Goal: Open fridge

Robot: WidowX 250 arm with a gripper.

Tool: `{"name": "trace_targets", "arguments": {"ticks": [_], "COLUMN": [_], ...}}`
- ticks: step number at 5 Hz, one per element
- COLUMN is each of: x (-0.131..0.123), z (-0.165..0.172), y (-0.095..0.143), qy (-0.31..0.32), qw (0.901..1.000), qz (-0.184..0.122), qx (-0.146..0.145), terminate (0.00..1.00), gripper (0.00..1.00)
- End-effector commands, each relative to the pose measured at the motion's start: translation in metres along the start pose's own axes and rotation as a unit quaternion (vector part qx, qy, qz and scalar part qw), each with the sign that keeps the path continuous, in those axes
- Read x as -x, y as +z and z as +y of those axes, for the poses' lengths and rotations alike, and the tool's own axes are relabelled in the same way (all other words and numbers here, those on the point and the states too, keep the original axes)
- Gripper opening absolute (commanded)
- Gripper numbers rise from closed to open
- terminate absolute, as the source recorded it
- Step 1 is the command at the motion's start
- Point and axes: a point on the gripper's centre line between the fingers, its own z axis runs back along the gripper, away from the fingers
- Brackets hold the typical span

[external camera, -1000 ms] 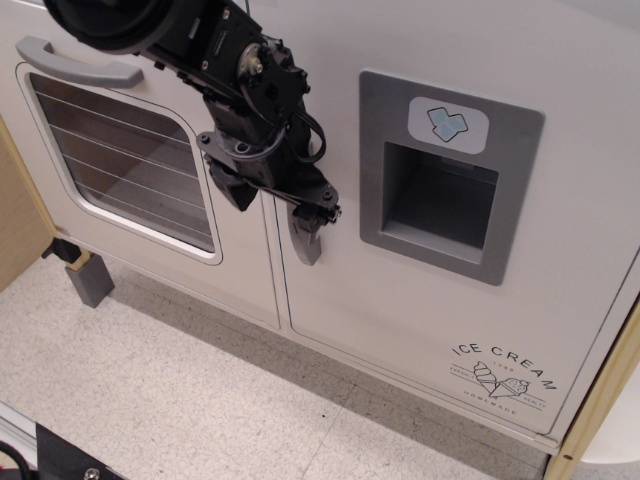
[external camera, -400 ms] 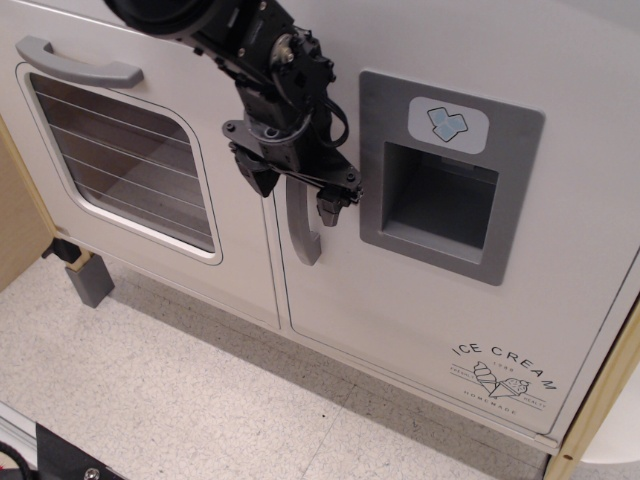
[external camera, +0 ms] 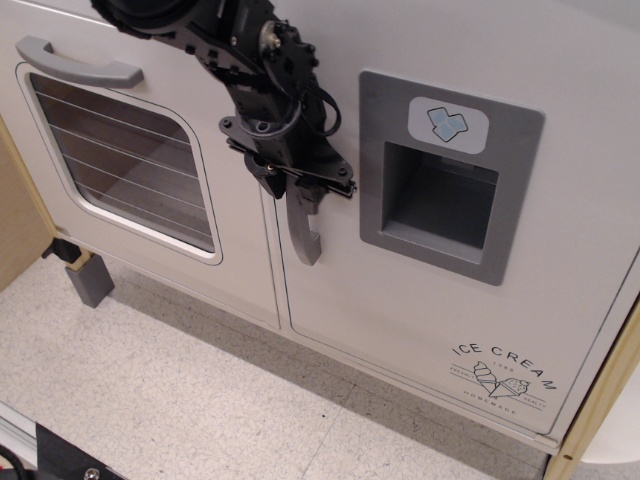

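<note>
While fridge [external camera: 440, 260] stays shut, handle [external camera: 305, 232] vertical, fingers [external camera: 300, 195] clamping it

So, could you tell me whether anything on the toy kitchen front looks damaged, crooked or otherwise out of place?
Nothing stands out. The fridge door sits flush and shut beside the oven door, both handles look intact, and the floor below is free of spills. The claw is at the fridge's grey bar handle.

toy kitchen, fridge [external camera: 420, 300], oven door [external camera: 130, 160]
</note>
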Motion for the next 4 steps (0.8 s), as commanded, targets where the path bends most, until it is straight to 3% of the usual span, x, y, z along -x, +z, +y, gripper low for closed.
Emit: {"name": "trace_targets", "arguments": {"ticks": [1, 3, 4], "x": [-0.001, 0.034, 0.061], "z": [0.003, 0.002, 0.0], "y": [0.018, 0.037, 0.057], "qy": [0.0, 0.0, -0.019], "qw": [0.9997, 0.9998, 0.9992], "qz": [-0.022, 0.004, 0.02], "qx": [0.015, 0.021, 0.029], "terminate": [0.0, 0.0, 0.0], "gripper": [0.0, 0.0, 1.0]}}
